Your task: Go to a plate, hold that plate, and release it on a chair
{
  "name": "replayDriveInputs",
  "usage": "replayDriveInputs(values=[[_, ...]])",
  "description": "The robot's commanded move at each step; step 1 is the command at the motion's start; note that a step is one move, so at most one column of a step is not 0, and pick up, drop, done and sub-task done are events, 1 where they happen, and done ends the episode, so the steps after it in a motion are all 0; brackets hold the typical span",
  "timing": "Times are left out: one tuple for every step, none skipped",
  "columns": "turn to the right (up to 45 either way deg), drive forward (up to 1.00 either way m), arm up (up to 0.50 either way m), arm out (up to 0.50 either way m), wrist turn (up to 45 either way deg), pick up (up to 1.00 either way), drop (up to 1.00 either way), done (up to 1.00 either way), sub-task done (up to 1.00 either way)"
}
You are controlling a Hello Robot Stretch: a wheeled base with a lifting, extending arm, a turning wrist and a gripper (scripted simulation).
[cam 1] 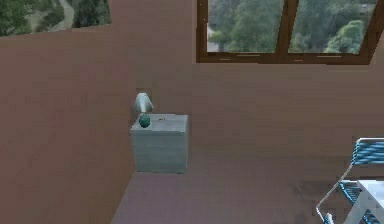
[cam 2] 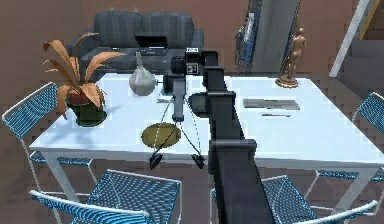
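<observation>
Plate (cam 2: pixel 155 134) lies flat on the table (cam 2: pixel 300 125) at the claw (cam 2: pixel 178 159); whether the claw holds anything cannot be told.

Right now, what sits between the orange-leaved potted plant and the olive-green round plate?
Bare white tabletop alone, between potted plant and plate, in the arm side view.

Forward view: blue chair (cam 1: pixel 360 180) cut off by right edge; window (cam 1: pixel 290 28) clipped at top; green blob (cam 1: pixel 145 120) on grey cabinet (cam 1: pixel 160 148) too small to name. Arm side view: arm (cam 2: pixel 235 150) hides middle of table (cam 2: pixel 320 125); gripper (cam 2: pixel 177 158) crosses plate (cam 2: pixel 158 135) in frame, can't tell whether it holds anything; far-right chair (cam 2: pixel 372 108) cut by edge.
</observation>
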Motion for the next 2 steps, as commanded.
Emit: replayDriveInputs(values=[[0.0, 0.00, 0.00, 0.00, 45.0, 0.00, 0.00, 0.00, 0.00], [0.0, 0.00, 0.00, 0.00, 45.0, 0.00, 0.00, 0.00, 0.00]])
